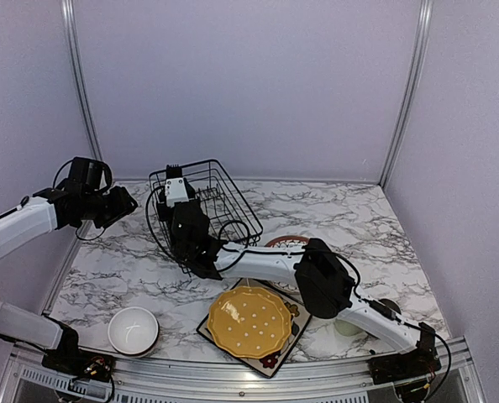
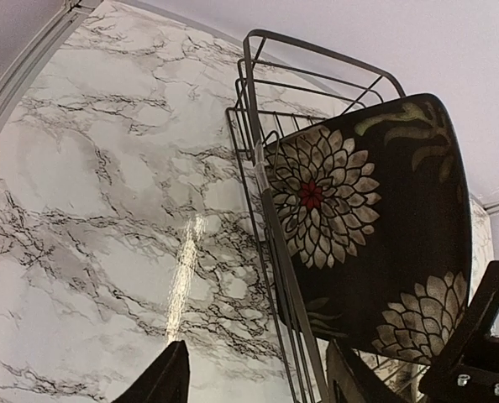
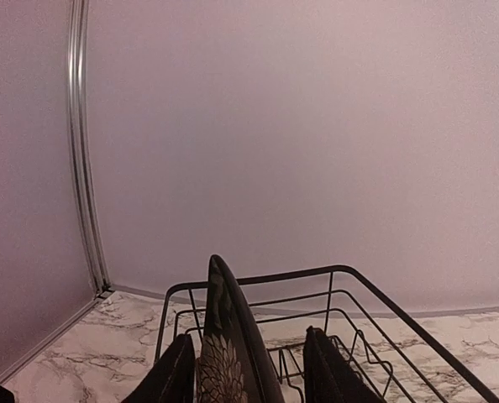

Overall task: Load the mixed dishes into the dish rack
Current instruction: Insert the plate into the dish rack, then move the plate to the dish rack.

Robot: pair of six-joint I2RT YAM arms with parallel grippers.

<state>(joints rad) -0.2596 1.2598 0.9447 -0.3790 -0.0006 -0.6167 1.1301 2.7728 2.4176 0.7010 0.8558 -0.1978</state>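
The black wire dish rack (image 1: 233,189) stands at the back middle of the table. A black square plate with white-and-red flowers (image 2: 367,227) stands on edge inside it. My right gripper (image 3: 249,374) is open around that plate (image 3: 224,336), which lies close to the left finger with a gap to the right finger. In the top view the right gripper (image 1: 179,201) reaches into the rack and hides the plate. My left gripper (image 1: 125,204) hovers open just left of the rack, holding nothing; the rack's wire side (image 2: 258,126) rises past its fingers. A yellow dotted plate (image 1: 249,321) lies on another black square plate (image 1: 275,359).
A white bowl (image 1: 133,329) sits near the front left. A pale green mug (image 1: 348,327) and a small cup (image 1: 391,306) show beside the right forearm. A red-rimmed dish (image 1: 287,241) peeks from behind that arm. Purple walls enclose the marble table (image 1: 359,218).
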